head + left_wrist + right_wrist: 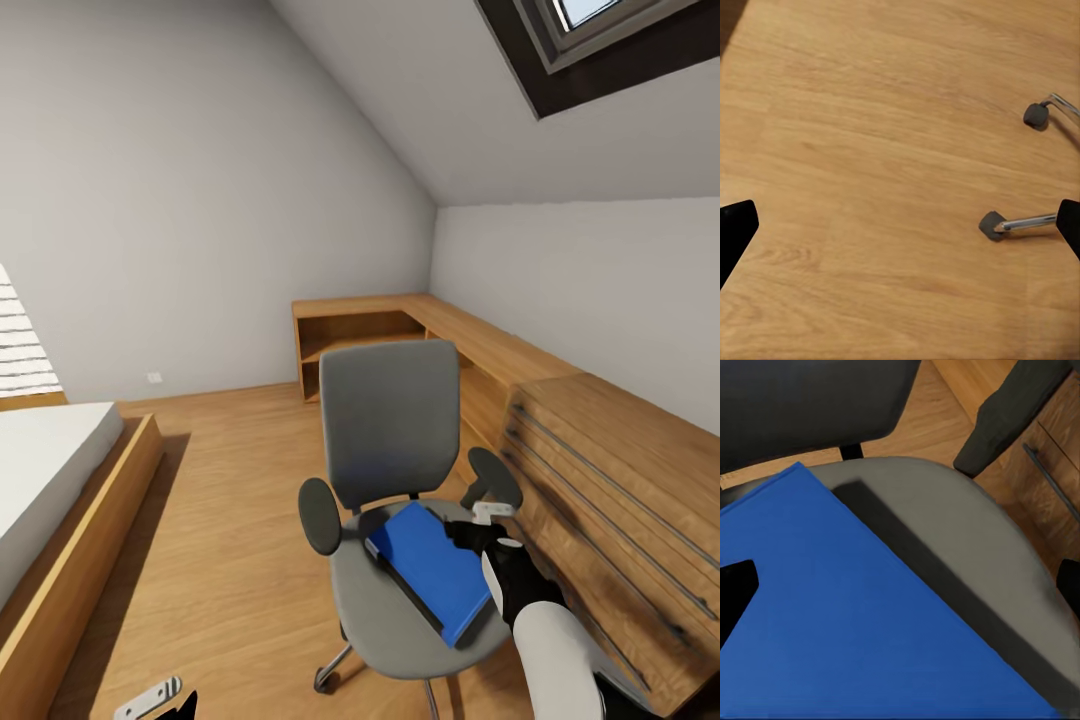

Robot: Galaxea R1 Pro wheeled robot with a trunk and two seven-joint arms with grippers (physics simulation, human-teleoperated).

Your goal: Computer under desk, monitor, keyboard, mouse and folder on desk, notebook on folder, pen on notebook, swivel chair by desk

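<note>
The swivel chair [390, 425] stands mid-room with its grey back facing me. The bright blue folder [432, 572] lies at an angle on its seat. My right gripper [468, 535] hovers at the folder's far right edge, beside the right armrest. In the right wrist view it [900, 592] is open, with the folder [847, 615] spread wide below the fingers and the grey seat [967, 532] beyond. My left gripper [900, 229] is open over bare floor near the chair's chrome legs [1024, 223], low at my left [165, 700]. Desk, computer, monitor, keyboard, mouse, notebook and pen are out of view.
A light wooden drawer chest [620, 500] stands close to the chair's right. A low wooden shelf unit [370, 335] runs along the far corner walls. A bed [50, 480] sits at the left, with wood floor [230, 520] between it and the chair. A skylight [600, 40] is overhead.
</note>
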